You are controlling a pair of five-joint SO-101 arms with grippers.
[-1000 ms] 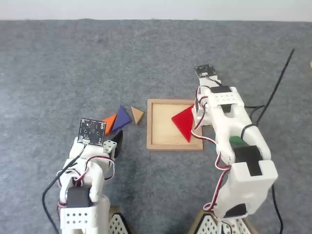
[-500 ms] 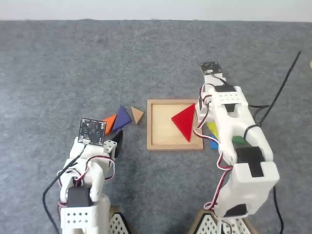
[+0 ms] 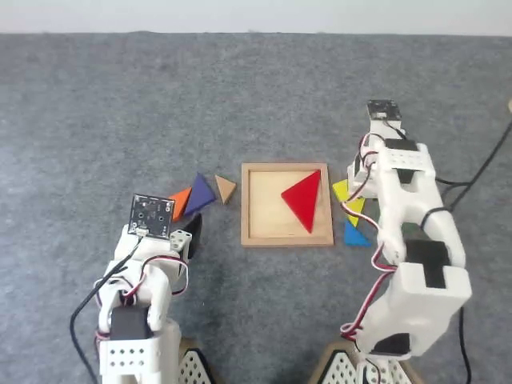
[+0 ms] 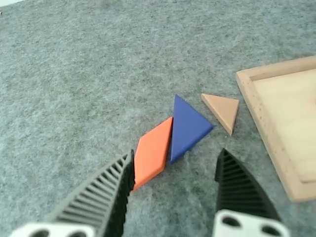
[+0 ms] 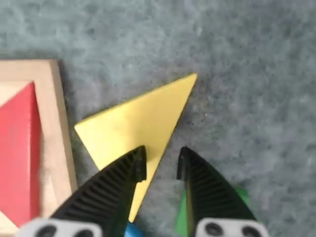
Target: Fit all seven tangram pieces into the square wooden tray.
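Right end effector (image 5: pixel 160 157) first: jaws drawn to a slim gap, nothing between them, poised over the slanted edge of the yellow triangle (image 5: pixel 133 126). That piece lies flat on the grey table (image 3: pixel 120 104), just beside the wooden tray (image 3: pixel 247 208) on the right arm's side. A green piece (image 5: pixel 181 217) and a small light-blue triangle (image 3: pixel 354 234) crowd close around it. To my eye the yellow one is the step in hand, and this gap looks too tight for it. Best to widen the jaws, straddle a narrow corner, come down square, and keep off the tray rim and the green neighbour. The red triangle (image 3: pixel 304 198) is the one piece already in the tray. Over on the other side, the left end effector (image 4: pixel 175 155) gapes wide and empty above an orange parallelogram (image 4: pixel 152 153), a dark blue triangle (image 4: pixel 187 128) touching it, and a tan triangle (image 4: pixel 222 109) nearer the tray.
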